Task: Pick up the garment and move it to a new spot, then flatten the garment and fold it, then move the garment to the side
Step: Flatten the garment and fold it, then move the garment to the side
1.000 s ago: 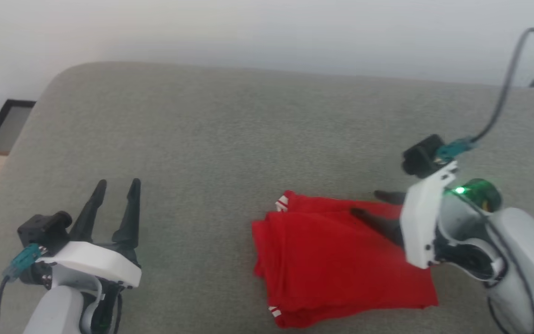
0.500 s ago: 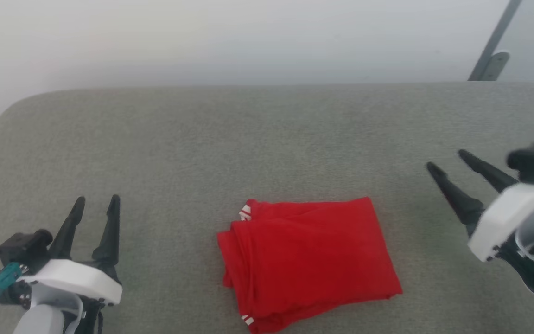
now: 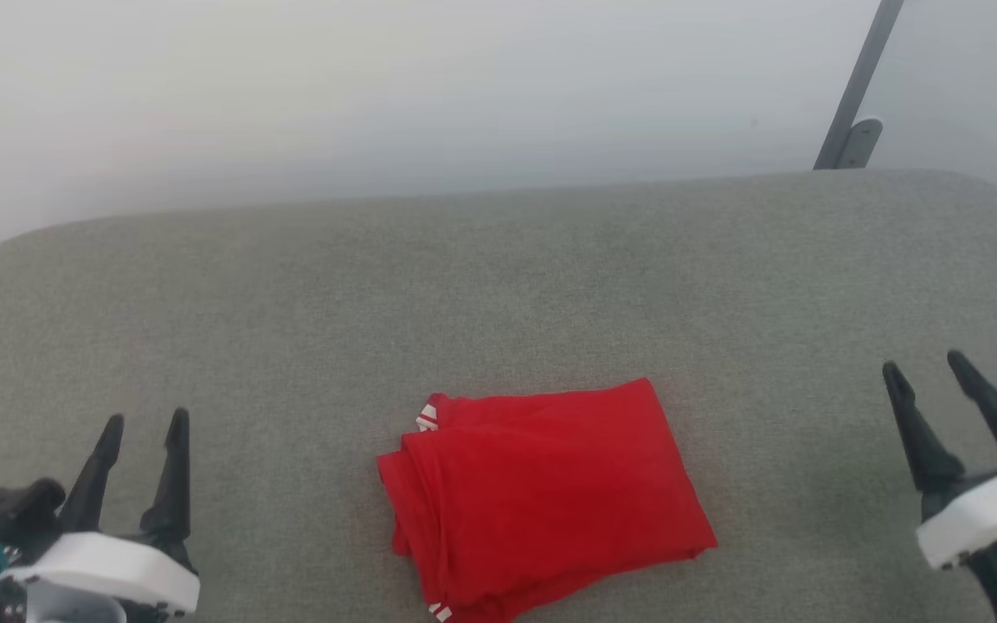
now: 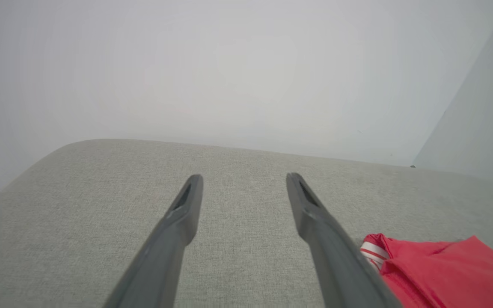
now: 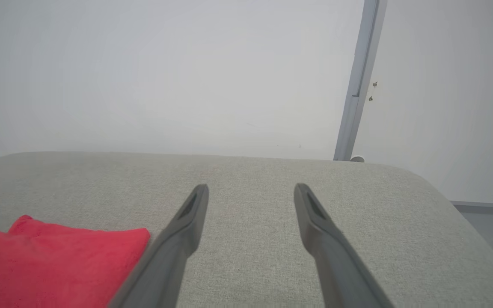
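As we look down from the head, the garment [image 3: 542, 497] lies folded into a compact red rectangle on the grey fabric-covered worktop [image 3: 498, 285], near its front edge and roughly midway between the two arms. Plain red faces up. Bits of red-and-white striped trim poke out at its upper left corner and again at its lower left. Layered fold edges stack along the left side.

The left gripper [image 3: 146, 417] is at lower left, fingers spread with only bare worktop between them, well apart from the cloth. The right gripper [image 3: 923, 362] is at lower right, fingers likewise spread and holding nothing, also well apart from the garment. Both pairs point toward the pale wall [image 3: 377, 86].

In the left wrist view, the striped corner shows just beside the right-hand finger. In the right wrist view, a plain red corner shows beside the left-hand finger. A thin grey post [image 3: 858, 86] stands against the wall behind the worktop's far right corner.
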